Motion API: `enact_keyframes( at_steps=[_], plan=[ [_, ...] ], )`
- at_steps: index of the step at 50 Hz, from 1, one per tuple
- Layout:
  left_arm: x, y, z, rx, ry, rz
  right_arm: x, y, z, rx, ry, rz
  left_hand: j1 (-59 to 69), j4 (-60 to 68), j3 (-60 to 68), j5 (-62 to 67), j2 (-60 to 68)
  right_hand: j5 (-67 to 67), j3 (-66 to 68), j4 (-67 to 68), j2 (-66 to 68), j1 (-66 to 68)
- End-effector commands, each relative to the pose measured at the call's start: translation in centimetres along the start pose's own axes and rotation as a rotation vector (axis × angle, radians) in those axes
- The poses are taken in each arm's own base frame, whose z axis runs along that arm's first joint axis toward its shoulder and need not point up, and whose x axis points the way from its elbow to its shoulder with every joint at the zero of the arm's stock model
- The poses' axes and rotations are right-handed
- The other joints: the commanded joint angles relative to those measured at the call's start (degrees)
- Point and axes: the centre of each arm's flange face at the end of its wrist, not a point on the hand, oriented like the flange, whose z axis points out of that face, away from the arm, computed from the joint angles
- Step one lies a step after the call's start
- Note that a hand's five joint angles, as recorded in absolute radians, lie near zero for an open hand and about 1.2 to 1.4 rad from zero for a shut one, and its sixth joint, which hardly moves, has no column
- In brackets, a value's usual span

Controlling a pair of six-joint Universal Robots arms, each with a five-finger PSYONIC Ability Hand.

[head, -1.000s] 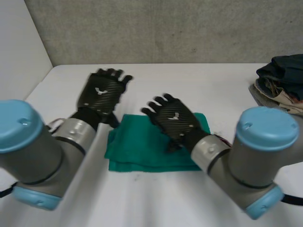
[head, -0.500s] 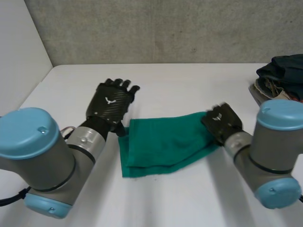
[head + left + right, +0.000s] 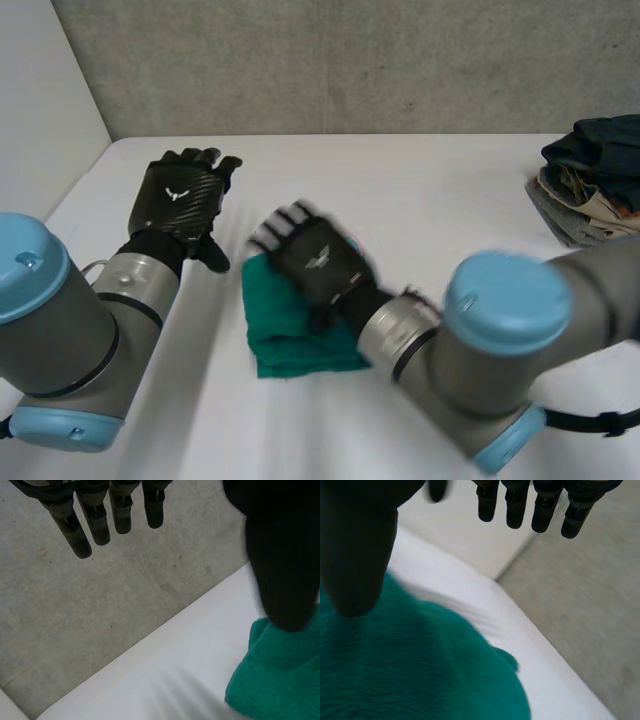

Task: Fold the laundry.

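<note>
Green cloth (image 3: 278,322) folded, white table (image 3: 430,190), grey wall (image 3: 350,60)

Cloth (image 3: 285,335): your green towel, folded into a compact layered stack.
Pose: flat on the table (image 3: 420,200), left of centre.
Pile (image 3: 590,180): your remaining laundry, stacked folded at the table's right edge.

— What's behind the bench on your feed?
— I see a rough, speckled grey concrete wall (image 3: 350,60) running along the far edge of the smooth white table (image 3: 420,180).
— And to the side?
— A plain white panel (image 3: 40,100) stands at the table's left end, meeting the grey wall in a corner. The light looks soft and even to me.
</note>
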Motion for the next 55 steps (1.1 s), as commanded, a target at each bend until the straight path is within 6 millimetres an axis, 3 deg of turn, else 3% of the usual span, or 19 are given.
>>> enact_keyframes(
  at_steps=[1,4,13,15,20,24,26,30,33,36,37,41,45,49,55],
  plan=[
    [3.4,-0.7,0.9,0.029,0.099,-0.080,7.4,-0.7,-0.8,-0.035,0.158,0.459,1.3,0.6,-0.1,-0.1,0.3,-2.5,-2.1,-2.2,-2.2,-3.9],
    [4.4,0.3,1.0,-0.022,0.130,-0.086,6.9,1.2,-0.3,-0.153,0.111,0.510,1.9,1.3,0.6,0.5,1.0,-2.5,-2.1,-2.2,-2.2,-3.9],
    [5.9,6.9,-0.2,-0.368,0.171,-0.029,5.6,5.6,1.3,-0.393,0.045,0.456,2.3,1.6,1.0,0.9,1.3,-2.5,-2.1,-2.2,-2.2,-3.9],
    [5.9,7.7,-0.4,-0.410,0.152,-0.012,5.6,6.7,1.5,-0.424,0.056,0.429,2.3,1.6,1.0,0.9,1.3,-2.5,-2.1,-2.2,-2.2,-3.9],
    [5.4,8.4,-0.7,-0.471,0.098,0.012,6.0,7.2,1.5,-0.458,0.107,0.356,2.1,1.4,0.8,0.7,1.2,-2.3,-1.9,-1.9,-1.9,-3.6],
    [5.3,7.7,-0.6,-0.453,0.098,0.008,6.9,6.1,1.2,-0.457,0.156,0.240,2.1,1.4,0.8,0.7,1.2,5.0,5.4,5.3,5.3,3.6],
    [5.2,7.1,-0.5,-0.434,0.097,0.006,7.7,4.4,0.7,-0.428,0.185,0.165,2.1,1.4,0.8,0.7,1.2,5.1,5.5,5.5,5.5,3.8],
    [4.3,3.5,-0.1,-0.325,0.074,-0.010,8.3,2.3,-0.2,-0.364,0.226,0.076,1.6,0.9,0.3,0.2,0.7,4.5,4.9,4.8,4.8,3.1],
    [3.8,1.1,0.1,-0.241,0.072,-0.027,7.4,1.8,-0.7,-0.326,0.222,0.043,0.4,-0.2,-0.9,-1.0,-0.5,3.9,4.4,4.3,4.3,2.6],
    [3.8,-0.8,0.3,-0.162,0.114,-0.045,4.6,1.1,-1.4,-0.271,0.174,0.011,0.2,-0.4,-1.1,-1.1,-0.7,2.4,2.8,2.8,2.8,1.1],
    [3.8,-1.1,0.3,-0.149,0.127,-0.049,3.0,1.3,-1.8,-0.253,0.146,0.000,0.4,-0.3,-0.9,-1.0,-0.5,2.4,2.8,2.8,2.8,1.1],
    [4.2,-1.7,0.5,-0.112,0.212,-0.061,-0.2,2.4,-2.9,-0.232,0.088,-0.004,0.7,0.1,-0.6,-0.6,-0.2,2.4,2.8,2.8,2.8,1.1],
    [4.3,-1.5,0.5,-0.109,0.257,-0.067,-2.2,3.5,-3.4,-0.211,0.044,-0.006,1.3,0.6,-0.1,-0.1,0.3,3.1,3.5,3.5,3.4,1.8],
    [4.3,-1.4,0.4,-0.115,0.269,-0.075,-3.2,5.3,-2.9,-0.225,0.029,-0.014,1.3,0.6,-0.1,-0.1,0.3,4.4,4.9,4.8,4.8,3.1],
    [4.4,-1.2,0.3,-0.121,0.270,-0.076,-3.3,6.5,-1.6,-0.210,0.044,-0.019,1.3,0.6,-0.1,-0.1,0.3,7.6,8.1,8.0,8.0,6.3]
  ],
)
